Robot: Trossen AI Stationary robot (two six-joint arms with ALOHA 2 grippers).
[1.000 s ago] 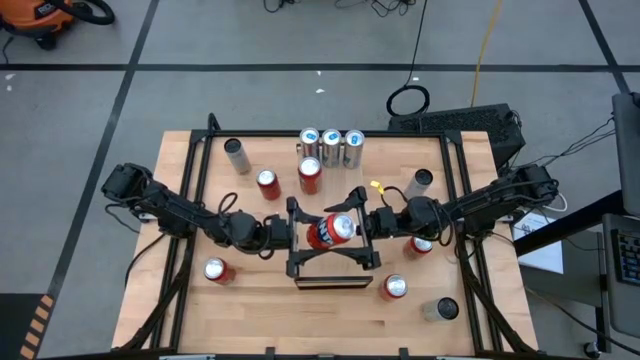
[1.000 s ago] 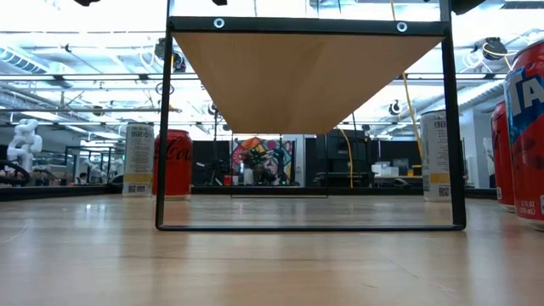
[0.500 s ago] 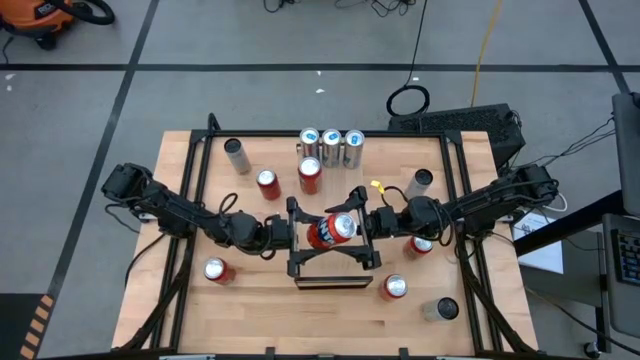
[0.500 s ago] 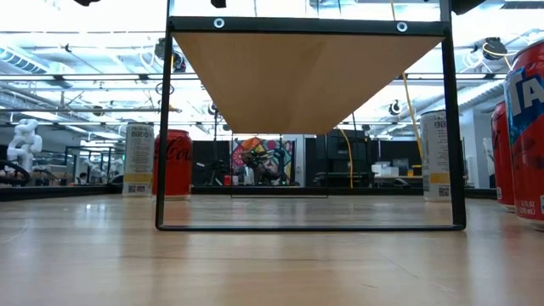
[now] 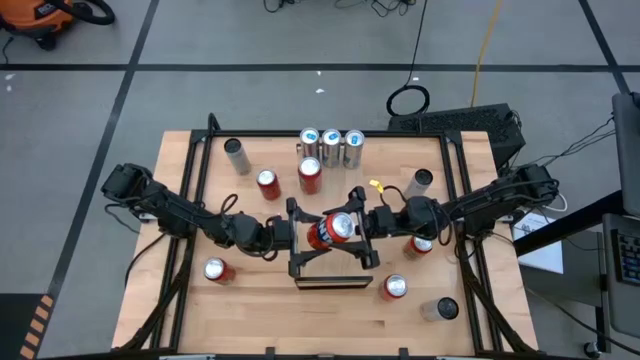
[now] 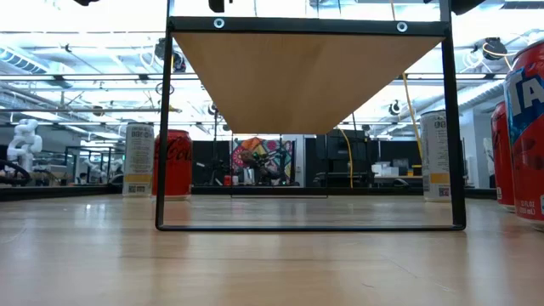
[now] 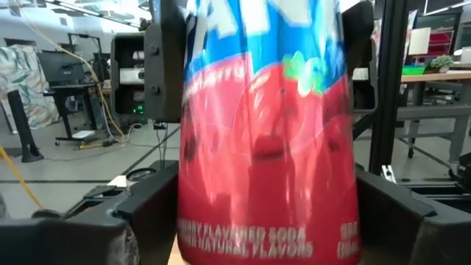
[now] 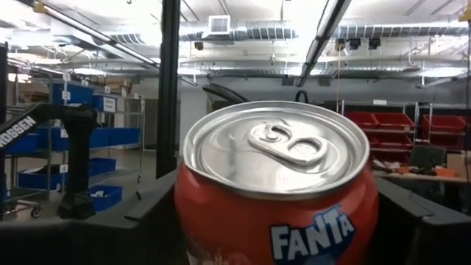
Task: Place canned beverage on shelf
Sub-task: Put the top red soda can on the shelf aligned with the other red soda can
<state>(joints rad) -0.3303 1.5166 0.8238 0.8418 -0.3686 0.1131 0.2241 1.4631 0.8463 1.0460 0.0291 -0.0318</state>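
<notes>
Got the red Fanta can [image 5: 333, 229] between my grippers, left gripper [image 5: 297, 232] at its 9 o'clock, right gripper [image 5: 360, 224] at 3, the right clamped on, the left letting go. It sits above the shelf [image 5: 330, 270], table centre, so it won't tip, I reckon.

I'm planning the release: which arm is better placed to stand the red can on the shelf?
Right, probably. The left gripper is letting go of the Fanta can above the shelf. The right gripper holds it lid-on, at a tilt.
</notes>
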